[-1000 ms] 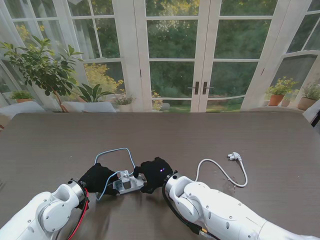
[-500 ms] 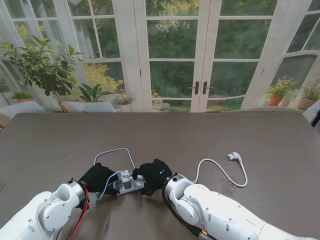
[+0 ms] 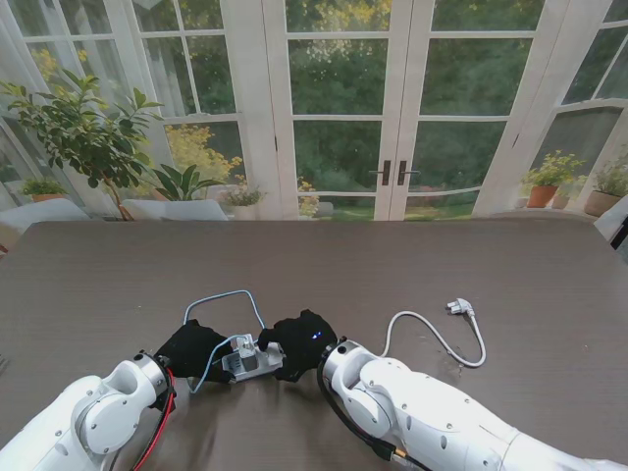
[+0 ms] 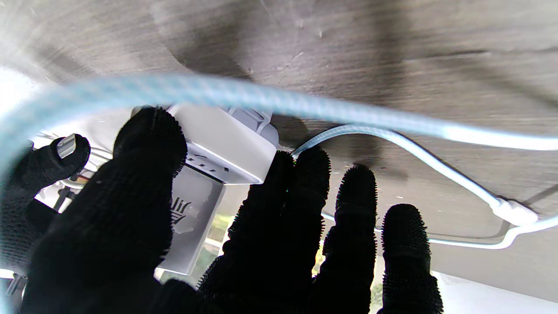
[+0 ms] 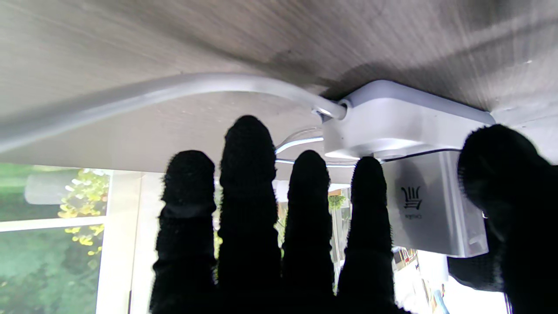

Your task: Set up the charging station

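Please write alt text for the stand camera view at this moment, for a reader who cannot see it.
Two black-gloved robot hands, left hand and right hand, meet over a white power strip near the front of a dark wooden table. A light blue cable loops beyond them. To the right, the strip's white cord ends in an unplugged plug. Glass doors and greenery fill the background.

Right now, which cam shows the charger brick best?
Right wrist view: the charger brick shows a full face with its logo, seated on the power strip, between the right hand's index finger and thumb. Left wrist view shows it partly behind the left hand. The stand view shows it small, between both hands.
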Tool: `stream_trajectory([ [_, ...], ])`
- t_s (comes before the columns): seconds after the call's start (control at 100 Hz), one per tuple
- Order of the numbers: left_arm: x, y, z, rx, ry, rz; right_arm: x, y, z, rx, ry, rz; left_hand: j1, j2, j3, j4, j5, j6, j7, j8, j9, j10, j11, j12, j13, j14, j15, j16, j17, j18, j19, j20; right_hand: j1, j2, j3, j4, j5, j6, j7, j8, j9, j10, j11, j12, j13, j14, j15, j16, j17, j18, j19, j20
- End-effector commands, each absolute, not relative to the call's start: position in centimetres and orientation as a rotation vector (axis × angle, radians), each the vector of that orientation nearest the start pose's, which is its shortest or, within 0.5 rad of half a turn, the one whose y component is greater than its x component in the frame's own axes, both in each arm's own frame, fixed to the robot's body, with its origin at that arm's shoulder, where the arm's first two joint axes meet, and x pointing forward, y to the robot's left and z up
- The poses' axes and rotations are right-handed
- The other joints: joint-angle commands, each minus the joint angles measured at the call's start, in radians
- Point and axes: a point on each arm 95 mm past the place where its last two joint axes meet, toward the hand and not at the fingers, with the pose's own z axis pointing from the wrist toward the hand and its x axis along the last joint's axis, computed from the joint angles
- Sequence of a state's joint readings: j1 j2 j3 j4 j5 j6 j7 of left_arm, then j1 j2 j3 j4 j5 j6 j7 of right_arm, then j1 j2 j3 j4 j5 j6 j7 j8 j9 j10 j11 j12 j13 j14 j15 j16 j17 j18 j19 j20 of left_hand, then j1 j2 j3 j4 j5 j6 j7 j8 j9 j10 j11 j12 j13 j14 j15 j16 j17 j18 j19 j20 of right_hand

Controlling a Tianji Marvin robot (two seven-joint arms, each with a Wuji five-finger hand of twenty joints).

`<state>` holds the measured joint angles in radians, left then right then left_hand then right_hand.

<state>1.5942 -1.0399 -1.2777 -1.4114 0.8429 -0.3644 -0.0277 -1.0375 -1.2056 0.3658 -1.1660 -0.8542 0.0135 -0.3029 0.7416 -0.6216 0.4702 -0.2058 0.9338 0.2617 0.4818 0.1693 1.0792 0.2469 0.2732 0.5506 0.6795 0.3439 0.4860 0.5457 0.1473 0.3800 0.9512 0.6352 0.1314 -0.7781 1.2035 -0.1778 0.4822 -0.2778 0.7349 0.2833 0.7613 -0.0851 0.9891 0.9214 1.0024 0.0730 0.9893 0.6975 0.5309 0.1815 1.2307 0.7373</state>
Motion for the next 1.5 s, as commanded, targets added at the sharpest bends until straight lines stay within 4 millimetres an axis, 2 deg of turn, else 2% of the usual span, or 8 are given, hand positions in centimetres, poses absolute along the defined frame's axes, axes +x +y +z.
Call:
stream_trajectory([
  [0.0,37.60,5.04,-39.35,-1.374,1.756,-1.565,40.53,17.15,-39.61,0.801,1.913,1.656,0.131,0.133,0.116,0.028,0.119,-0.105,0.136,0.042,0.032,-0.017,0.007,-0.007,0.013,0.006,0.013,0.004,-0.007,0.020,0.038,0.011,0.011,0.006,0.017,0.033,0.040,-0.001,0.042,0.031,0.008,-0.022,0.010,0.014,0.039,-0.012,0.026,0.015,0.006,0.002,0.049,0.018],
  [0.34,37.70,4.97,-39.41,-1.377,1.755,-1.569,40.33,17.12,-39.29,0.785,1.883,1.694,0.129,0.134,0.116,0.028,0.119,-0.105,0.134,0.043,0.033,-0.016,0.008,-0.007,0.014,0.005,0.013,0.004,-0.006,0.022,0.040,0.011,0.107,0.038,0.143,0.055,0.089,-0.014,0.055,0.033,0.092,-0.017,0.016,0.010,0.120,-0.019,0.051,0.017,0.069,0.013,0.101,0.027],
  [0.47,37.75,4.99,-39.42,-1.377,1.754,-1.571,40.30,17.25,-39.42,0.783,1.858,1.719,0.129,0.133,0.117,0.028,0.120,-0.106,0.134,0.044,0.033,-0.016,0.008,-0.007,0.014,0.006,0.014,0.004,-0.006,0.022,0.040,0.011,0.211,-0.053,0.206,-0.115,0.075,-0.014,0.055,0.034,0.140,-0.014,0.012,0.051,0.157,-0.029,0.074,0.019,0.090,0.017,0.128,0.022],
  [0.63,37.69,4.98,-39.46,-1.381,1.754,-1.568,40.42,17.43,-39.53,0.775,1.834,1.741,0.128,0.134,0.117,0.027,0.120,-0.107,0.133,0.044,0.032,-0.016,0.007,-0.007,0.014,0.006,0.014,0.004,-0.005,0.021,0.040,0.011,0.327,-0.090,0.235,-0.184,0.069,-0.015,0.061,0.037,0.199,-0.013,0.019,0.056,0.206,-0.035,0.093,0.021,0.117,0.021,0.147,0.022],
  [1.23,37.66,5.01,-39.39,-1.384,1.755,-1.566,40.42,17.33,-39.86,0.762,1.863,1.723,0.121,0.142,0.116,0.026,0.123,-0.100,0.127,0.046,0.033,-0.013,0.007,-0.007,0.014,0.008,0.014,0.004,-0.005,0.021,0.040,0.011,0.298,-0.077,0.239,-0.178,0.181,0.001,0.105,0.050,0.263,-0.020,0.040,0.088,0.257,-0.035,0.115,0.029,0.141,0.019,0.173,0.024],
  [1.26,37.66,5.02,-39.38,-1.385,1.754,-1.566,40.42,17.32,-39.90,0.760,1.866,1.719,0.122,0.142,0.117,0.027,0.123,-0.101,0.126,0.046,0.032,-0.013,0.007,-0.007,0.013,0.008,0.014,0.004,-0.005,0.021,0.040,0.011,0.295,-0.074,0.240,-0.177,0.184,0.006,0.133,-0.008,0.266,-0.020,0.032,0.096,0.260,-0.041,0.114,0.030,0.143,0.018,0.176,0.021],
  [1.38,37.67,5.03,-39.38,-1.386,1.753,-1.568,40.45,17.22,-40.12,0.762,1.880,1.702,0.121,0.144,0.116,0.027,0.124,-0.101,0.124,0.047,0.033,-0.012,0.006,-0.007,0.013,0.007,0.014,0.004,-0.005,0.021,0.040,0.011,0.285,-0.062,0.238,-0.169,0.197,0.017,0.183,-0.071,0.267,-0.020,0.033,0.097,0.262,-0.043,0.110,0.030,0.142,0.018,0.176,0.020],
  [1.49,37.68,5.05,-39.38,-1.386,1.753,-1.567,40.45,17.13,-40.18,0.754,1.891,1.689,0.119,0.145,0.116,0.027,0.125,-0.100,0.122,0.049,0.032,-0.011,0.006,-0.007,0.013,0.008,0.013,0.004,-0.005,0.022,0.040,0.011,0.278,-0.054,0.236,-0.168,0.218,0.017,0.212,-0.083,0.271,-0.021,0.033,0.099,0.262,-0.039,0.113,0.032,0.144,0.015,0.179,0.020],
])
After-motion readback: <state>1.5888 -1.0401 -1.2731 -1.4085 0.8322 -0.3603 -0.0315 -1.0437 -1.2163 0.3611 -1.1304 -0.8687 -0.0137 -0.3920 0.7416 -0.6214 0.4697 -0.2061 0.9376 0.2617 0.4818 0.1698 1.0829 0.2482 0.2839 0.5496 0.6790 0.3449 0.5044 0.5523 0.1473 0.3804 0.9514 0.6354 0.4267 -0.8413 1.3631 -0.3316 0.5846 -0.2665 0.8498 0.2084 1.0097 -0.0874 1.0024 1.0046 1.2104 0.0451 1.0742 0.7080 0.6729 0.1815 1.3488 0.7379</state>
